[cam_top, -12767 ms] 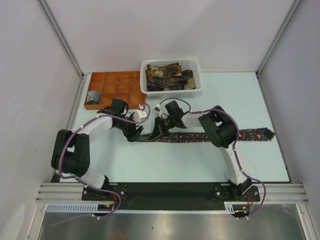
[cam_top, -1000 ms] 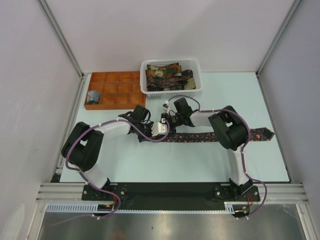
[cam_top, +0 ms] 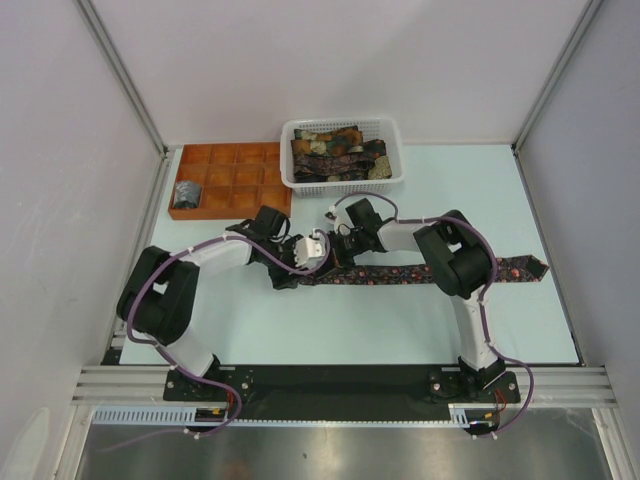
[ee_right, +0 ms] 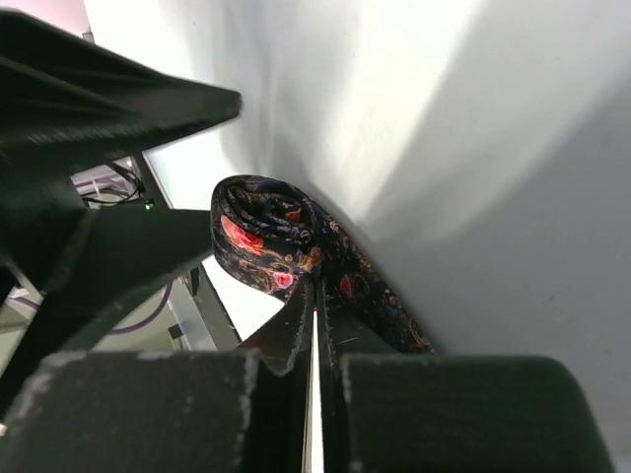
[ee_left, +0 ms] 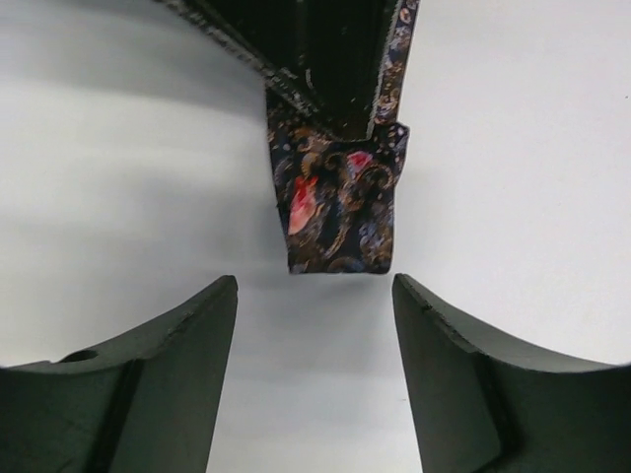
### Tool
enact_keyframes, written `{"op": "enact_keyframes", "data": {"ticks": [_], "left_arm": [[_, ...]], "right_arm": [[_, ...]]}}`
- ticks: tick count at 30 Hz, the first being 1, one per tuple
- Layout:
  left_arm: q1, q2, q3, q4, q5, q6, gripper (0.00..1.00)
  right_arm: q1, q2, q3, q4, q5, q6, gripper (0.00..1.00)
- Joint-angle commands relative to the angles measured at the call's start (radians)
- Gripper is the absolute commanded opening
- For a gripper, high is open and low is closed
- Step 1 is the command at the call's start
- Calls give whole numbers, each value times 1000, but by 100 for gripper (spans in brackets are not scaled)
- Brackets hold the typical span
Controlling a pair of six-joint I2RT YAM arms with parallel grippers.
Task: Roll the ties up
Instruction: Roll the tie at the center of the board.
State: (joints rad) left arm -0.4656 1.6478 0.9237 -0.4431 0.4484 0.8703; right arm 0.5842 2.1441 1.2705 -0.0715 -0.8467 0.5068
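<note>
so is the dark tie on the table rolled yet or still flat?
Partly rolled. The dark tie has a small coil at its left end; the rest lies flat, stretching right to the pointed tip.

A pale blue-green tabletop (cam_top: 300,325) fills the centre of the frame, enclosed by plain white walls (cam_top: 330,60) at the rear and on both sides. Aluminium posts (cam_top: 120,70) rise at the upper left and upper right corners. A black strip and metal rail (cam_top: 340,385) cross the bottom edge.
</note>
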Motion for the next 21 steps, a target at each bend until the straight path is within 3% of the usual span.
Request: {"op": "enact_keyframes", "data": {"ticks": [1, 12, 21], "left_arm": [[25, -52, -9, 7, 96, -10, 70], [16, 1, 24, 30, 185, -1, 67], [-36, 27, 72, 41, 162, -34, 45]], "right_arm": [[-7, 31, 30, -39, 51, -42, 0], [-21, 50, 27, -50, 55, -40, 0], [-20, 54, 26, -48, 58, -39, 0]]}}
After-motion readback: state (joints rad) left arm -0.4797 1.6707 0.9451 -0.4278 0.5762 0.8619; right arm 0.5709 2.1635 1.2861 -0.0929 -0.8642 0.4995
